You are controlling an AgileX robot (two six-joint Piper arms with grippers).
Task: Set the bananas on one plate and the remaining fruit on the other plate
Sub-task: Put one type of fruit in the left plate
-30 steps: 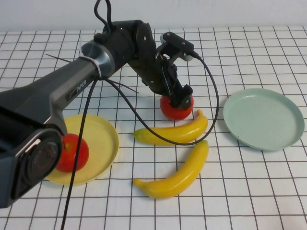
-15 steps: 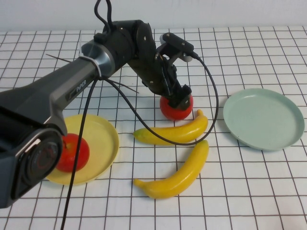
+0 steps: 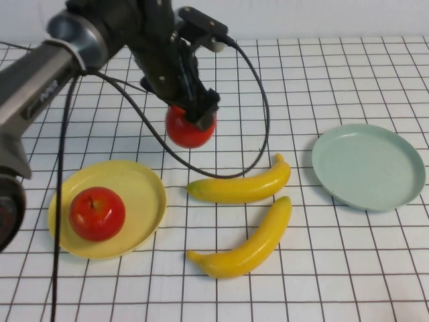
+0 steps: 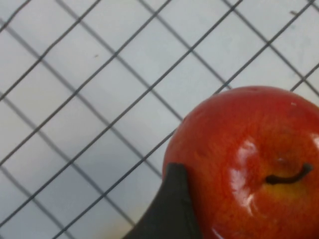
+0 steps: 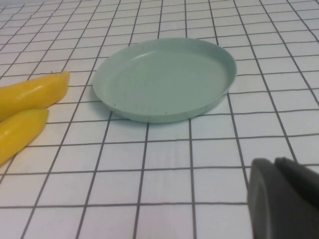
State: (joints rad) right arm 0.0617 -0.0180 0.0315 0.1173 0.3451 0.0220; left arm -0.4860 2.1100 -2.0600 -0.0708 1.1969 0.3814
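Observation:
My left gripper (image 3: 193, 115) is shut on a red apple (image 3: 190, 130) and holds it in the air above the table, between the yellow plate (image 3: 144, 181) and the bananas. The same apple fills the left wrist view (image 4: 249, 159), stem up. A second red apple (image 3: 97, 213) lies on the yellow plate. Two yellow bananas (image 3: 241, 186) (image 3: 249, 245) lie on the table in the middle. The pale green plate (image 3: 369, 165) stands empty at the right; it also shows in the right wrist view (image 5: 164, 79). My right gripper (image 5: 286, 199) is out of the high view, near that plate, its fingers together.
The table has a white cloth with a black grid. The left arm's black cable (image 3: 258, 121) hangs in a loop above the upper banana. The banana tips show in the right wrist view (image 5: 30, 107).
My left gripper has lifted the apple off the table beside the upper banana and carried it up and to the left. The arm has swung left, so the plated apple is now in full view.

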